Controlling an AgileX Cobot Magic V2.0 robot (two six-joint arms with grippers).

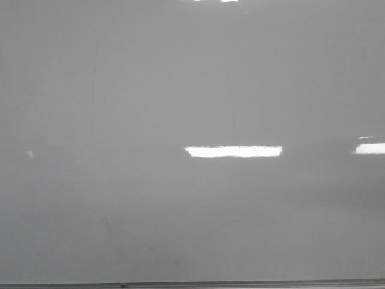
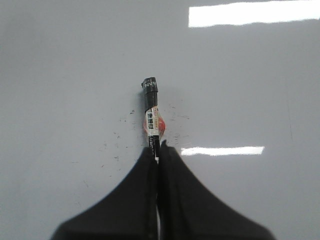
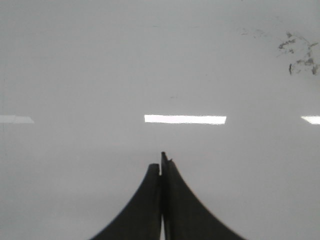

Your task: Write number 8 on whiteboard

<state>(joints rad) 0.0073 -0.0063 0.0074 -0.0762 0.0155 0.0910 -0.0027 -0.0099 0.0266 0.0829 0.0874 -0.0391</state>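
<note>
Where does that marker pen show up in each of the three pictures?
Front view: the marker is not in it; only the bare whiteboard shows.
Left wrist view: the marker sits mid-picture, stuck on the board ahead of the empty left hand, its black end pointing up.
Right wrist view: no marker; the right hand is shut on nothing.
Shared landmark: the whiteboard with its bright rectangular light reflection.

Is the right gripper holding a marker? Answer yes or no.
No. The right gripper is shut on nothing; the marker is stuck on the board ahead of the left gripper.
</note>
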